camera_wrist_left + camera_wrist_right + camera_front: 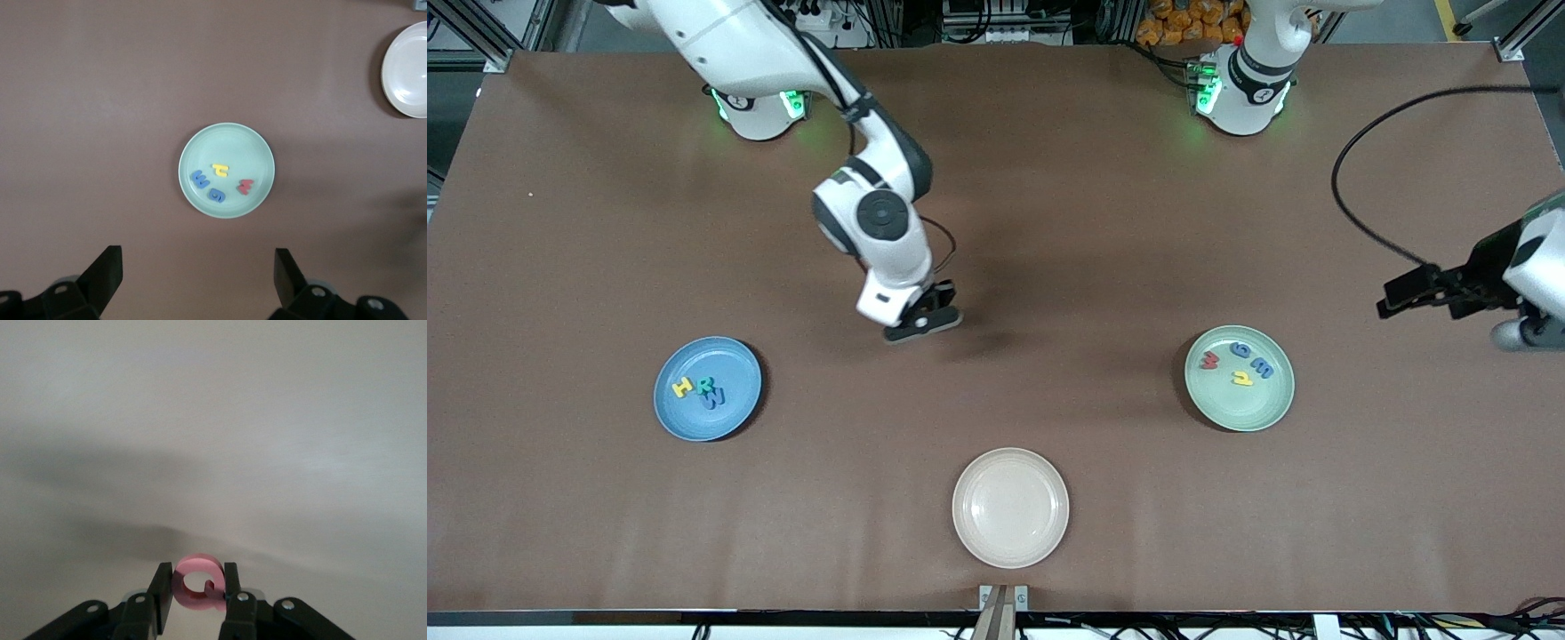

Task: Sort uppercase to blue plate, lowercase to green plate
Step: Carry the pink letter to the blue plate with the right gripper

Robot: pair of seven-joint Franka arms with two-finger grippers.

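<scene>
Fingers of the right gripper (193, 593) pinch the pink round letter (197, 581) low over bare table, midway between the 2 arms' ends. On the blue plate (708, 388) lie 3 capitals: yellow H (682, 387), teal R (705, 385) and blue W (713, 399). The green plate (1240, 379) holds 4 small letters (220, 181). High over the table near that plate, the left gripper (193, 280) moves, jaws wide and empty. Nearest the front camera sits a cream plate (1010, 508).
</scene>
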